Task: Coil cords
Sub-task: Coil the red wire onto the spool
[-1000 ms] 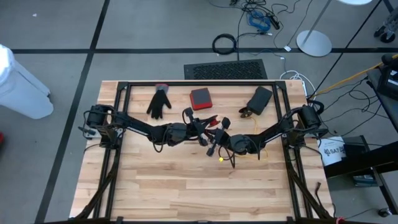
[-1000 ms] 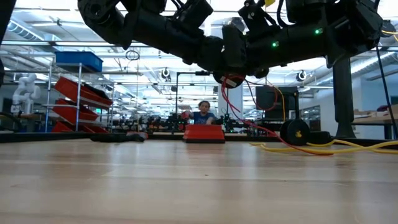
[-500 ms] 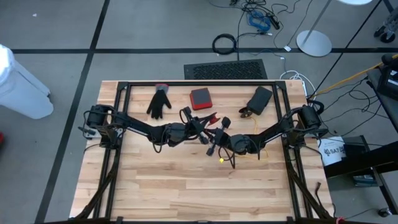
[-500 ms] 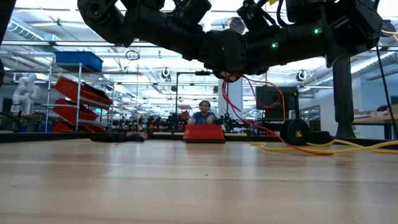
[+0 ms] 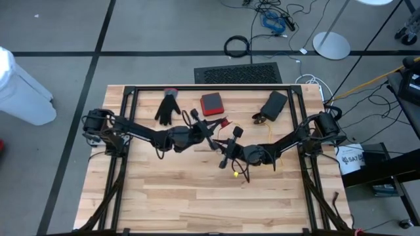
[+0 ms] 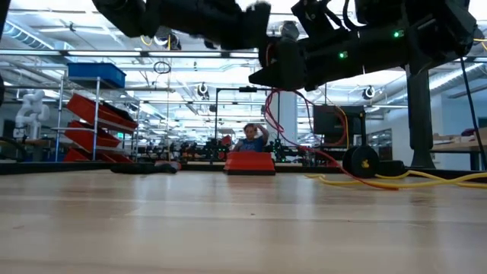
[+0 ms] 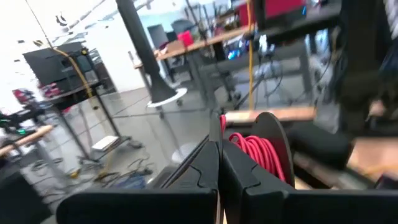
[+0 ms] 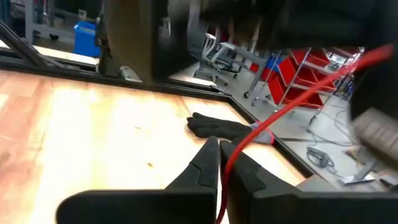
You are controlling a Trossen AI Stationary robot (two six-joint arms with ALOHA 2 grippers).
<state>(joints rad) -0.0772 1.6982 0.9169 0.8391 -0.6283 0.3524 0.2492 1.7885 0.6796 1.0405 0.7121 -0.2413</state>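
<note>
From the high view, my left pincer (image 5: 211,128) and my right pincer (image 5: 231,139) meet near the middle of the frame, above the wooden worktop (image 5: 164,190). A red cord (image 5: 223,122) shows as a small loop just above them, and a black cable loop on my right arm has a bright yellow tip below my right pincer. Along the upper edge of the worktop lie a black glove (image 5: 168,107), a red box (image 5: 211,103) and a dark pouch (image 5: 273,104).

In the low view both arms hang across the top of the frame. The red cord (image 6: 283,131) drops from them and runs right toward a black reel (image 6: 362,161), with the yellow cord (image 6: 403,181) sprawled on the worktop at right. A person (image 6: 249,139) sits far behind the red box (image 6: 249,163), in a large workshop with red bins at left.

My left wrist view shows my pincer (image 7: 219,155) closed on the thin rim of the red cord's spool, a bundle of red turns (image 7: 256,151) just past my fingers.

My right wrist view shows my pincer (image 8: 222,157) pinched on the red cord (image 8: 292,106), which climbs in a slack curve to the upper right.

My worry: with my left pincer on the spool and my right on the slack cord, pulling apart could slip it from a grip or spill the turns already gathered.
</note>
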